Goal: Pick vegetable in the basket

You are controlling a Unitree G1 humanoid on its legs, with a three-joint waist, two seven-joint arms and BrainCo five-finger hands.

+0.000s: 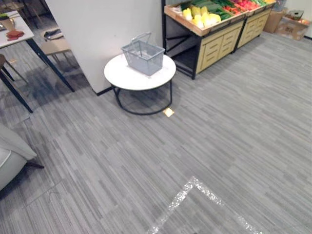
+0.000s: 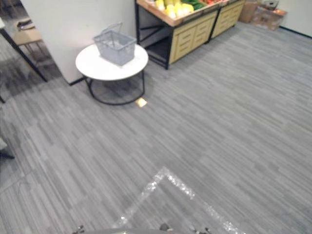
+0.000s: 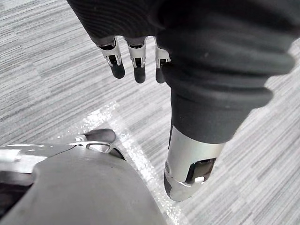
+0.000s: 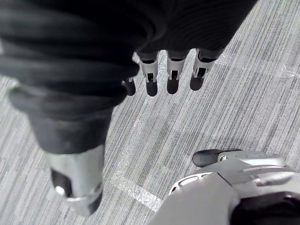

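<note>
Nothing is done yet: the vegetables lie on the shelf near the basket, which seems empty, and the left hand and the right hand hang with relaxed fingers, holding nothing.

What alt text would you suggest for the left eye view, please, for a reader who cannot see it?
A grey wire basket stands on a round white table by a white wall, apparently empty. Right of it, a wooden produce stand holds yellow, green and red vegetables. Grey striped floor lies in the foreground, with a shiny tape corner.
</note>
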